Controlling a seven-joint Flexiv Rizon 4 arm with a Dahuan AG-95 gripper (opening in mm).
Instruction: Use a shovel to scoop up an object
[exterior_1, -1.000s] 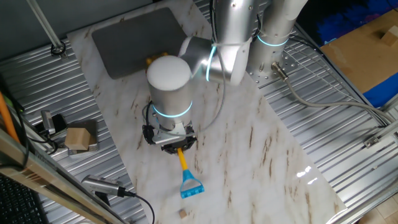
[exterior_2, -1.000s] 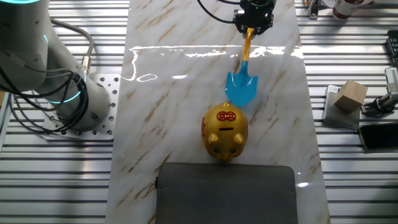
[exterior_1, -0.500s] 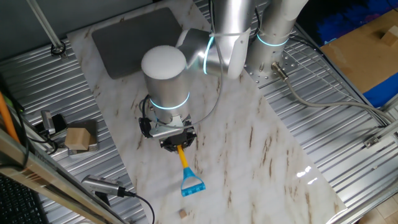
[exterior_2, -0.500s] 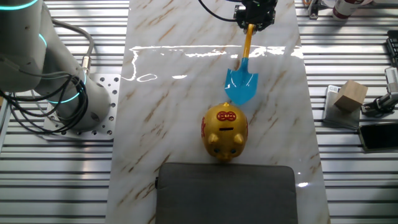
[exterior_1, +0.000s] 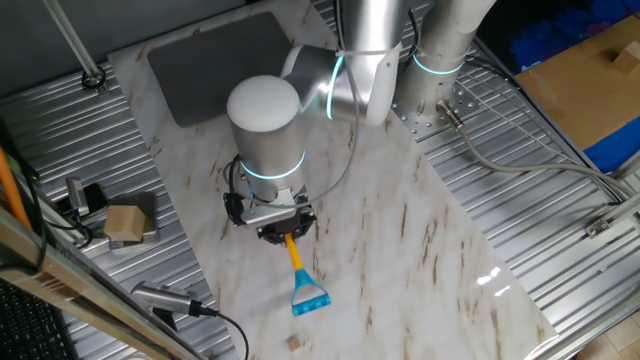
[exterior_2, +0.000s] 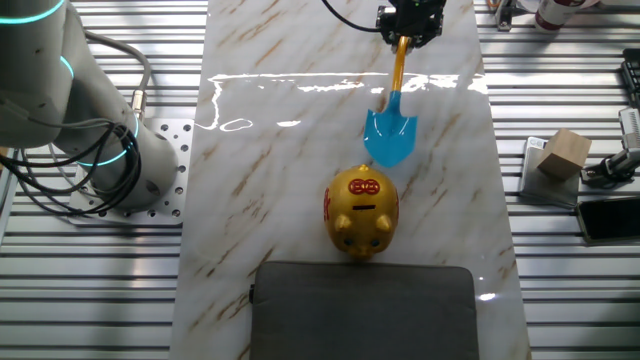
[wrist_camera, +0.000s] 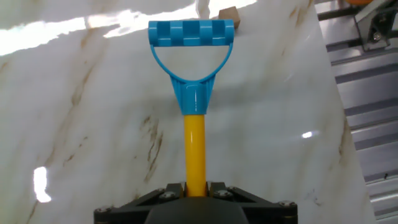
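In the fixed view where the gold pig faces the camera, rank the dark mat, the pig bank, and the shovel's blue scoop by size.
Largest to smallest:
1. Dark mat
2. Pig bank
3. Scoop of the shovel, clearly smallest

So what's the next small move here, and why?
Probably turn the shovel so its handle end swings away from the cube: the jaws grip its yellow shaft, and in the hand view its blue end sits just short of the cube, slightly left of it.

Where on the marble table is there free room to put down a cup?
Bare marble stretches from the gold pig bank and the shovel toward the arm's base. It is crowded where the shovel blade nearly meets the pig bank, beside the grey pad.
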